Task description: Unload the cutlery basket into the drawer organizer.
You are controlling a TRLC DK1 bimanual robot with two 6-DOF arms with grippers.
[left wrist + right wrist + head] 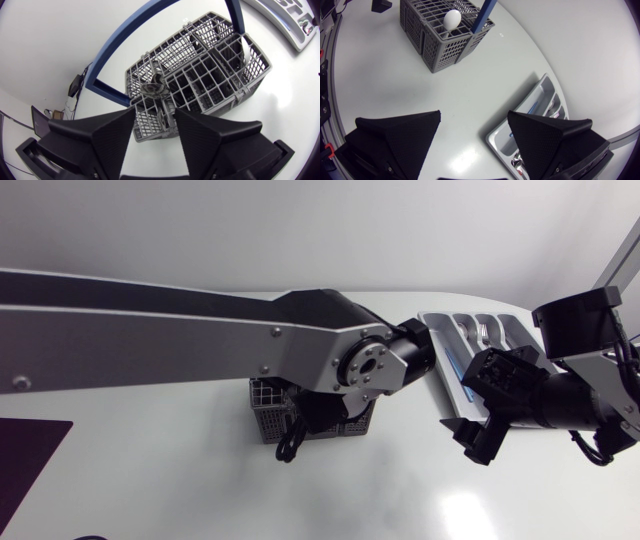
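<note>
White desk (200, 470): grey plastic lattice cutlery basket (210, 75) central, grey drawer organizer (470, 330) two o'clock.
Left end effector (154, 117), right end effector (474, 114): agape, empty.
Risk: snagged lattice could tip basket.

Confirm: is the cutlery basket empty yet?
Not empty: a spoon sticks up from the cutlery basket, and a metal utensil stands in a compartment.

Cutlery basket (262, 410) stands left of drawer organizer (470, 314).
</note>
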